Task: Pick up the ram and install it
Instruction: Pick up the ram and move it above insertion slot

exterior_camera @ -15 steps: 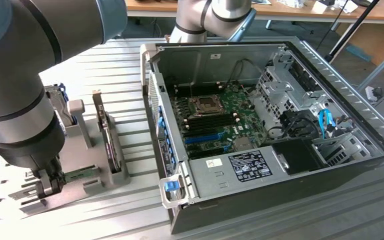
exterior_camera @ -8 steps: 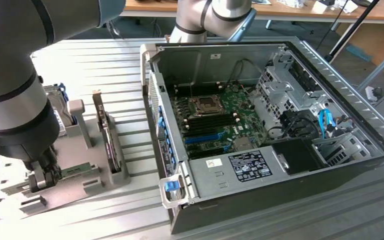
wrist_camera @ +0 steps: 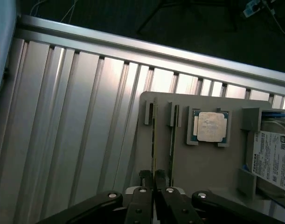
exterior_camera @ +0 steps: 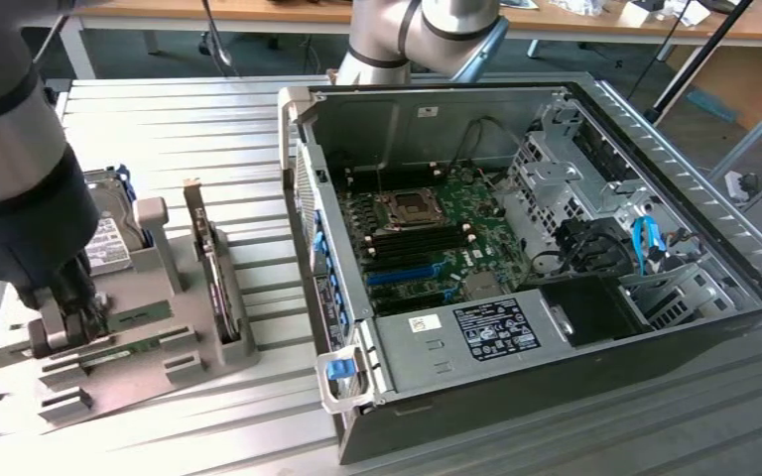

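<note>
A ribbed metal table carries everything. On the exterior view's right stands an open computer case, lying on its side with its green motherboard exposed. On the exterior view's left the robot's thick grey and black arm reaches down over a grey holder, well apart from the case.

The holder keeps spare parts in slots. A silver hard drive stands on its far side, and a dark expansion card stands on edge between the holder's middle and the case. In the wrist view a square processor sits in a pocket beside the hard drive's label.

The ram is a thin green stick held on edge above its empty slot in the holder. Its long axis runs along the holder, roughly towards the case in the exterior view. A second stick stands parallel, just beside it, on the processor's side.

The gripper is directly over the ram. In the wrist view, the gripper has its two black fingers drawn narrow, one on each face of the ram. The stick's edge passes between them, and its visible length runs straight away from the fingertips. By my reading the fingers are clamped on the stick, which is already lifted out of its slot.
</note>
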You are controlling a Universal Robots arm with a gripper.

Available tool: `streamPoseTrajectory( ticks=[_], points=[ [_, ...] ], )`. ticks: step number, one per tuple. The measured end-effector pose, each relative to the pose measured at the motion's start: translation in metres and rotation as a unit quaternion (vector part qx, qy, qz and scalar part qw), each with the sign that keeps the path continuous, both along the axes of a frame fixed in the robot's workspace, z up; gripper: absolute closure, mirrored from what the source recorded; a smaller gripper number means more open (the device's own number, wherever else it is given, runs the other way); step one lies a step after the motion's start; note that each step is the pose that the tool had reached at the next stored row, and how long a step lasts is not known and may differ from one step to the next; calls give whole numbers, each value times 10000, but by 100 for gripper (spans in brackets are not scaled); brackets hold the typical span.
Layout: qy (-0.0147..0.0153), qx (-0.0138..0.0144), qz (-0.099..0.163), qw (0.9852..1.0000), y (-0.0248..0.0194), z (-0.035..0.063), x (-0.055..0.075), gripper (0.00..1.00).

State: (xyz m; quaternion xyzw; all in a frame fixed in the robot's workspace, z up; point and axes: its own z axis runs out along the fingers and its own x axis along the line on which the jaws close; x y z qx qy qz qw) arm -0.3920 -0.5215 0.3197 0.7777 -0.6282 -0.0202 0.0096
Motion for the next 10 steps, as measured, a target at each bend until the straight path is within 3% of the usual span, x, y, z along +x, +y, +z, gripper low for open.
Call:
streamPoseTrajectory(
  ticks=[10],
  points=[
    [0, 0, 0, 10000, 0, 524, 0, 86]
  ],
)
